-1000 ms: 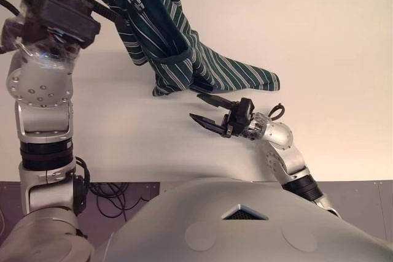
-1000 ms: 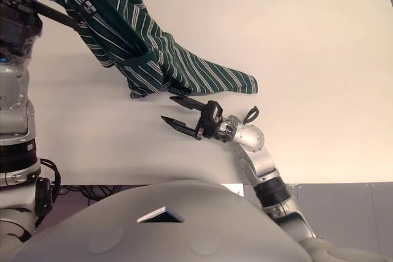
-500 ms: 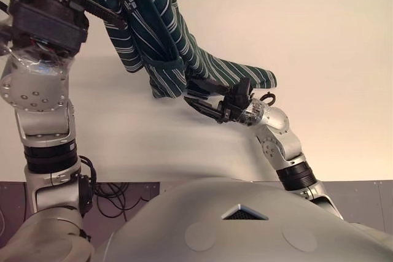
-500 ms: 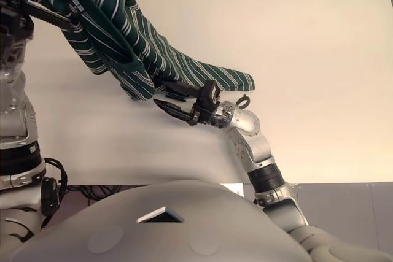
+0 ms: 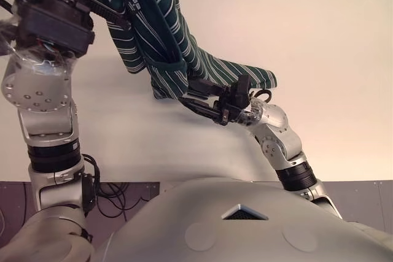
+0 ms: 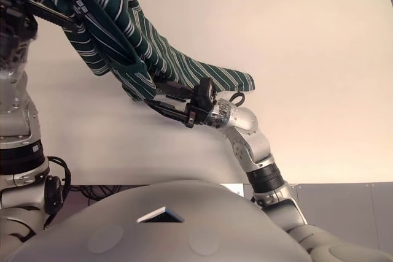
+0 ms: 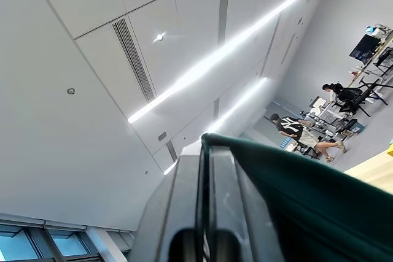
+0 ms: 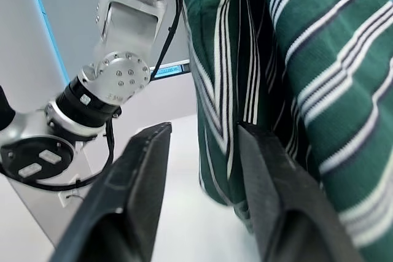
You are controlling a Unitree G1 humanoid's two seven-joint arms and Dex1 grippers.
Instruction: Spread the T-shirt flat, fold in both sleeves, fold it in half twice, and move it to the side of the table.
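Left arm (image 5: 48,121) and right arm (image 5: 281,148): silver-grey rounded segments, black ribbed bands at joints. Left: round cap, ring of small screws (image 5: 38,96); black cables (image 5: 92,185) alongside. Right gripper (image 5: 187,91): black, long tapered jaws.

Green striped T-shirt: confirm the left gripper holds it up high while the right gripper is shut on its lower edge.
One point is wrong: the right gripper is open, not shut. The right wrist view shows its fingers spread apart at the green striped T-shirt's lower edge. The left gripper does hold it up high.

Both head eyes overlook table (image 5: 319,59); left wrist faces ceiling (image 7: 61,121)
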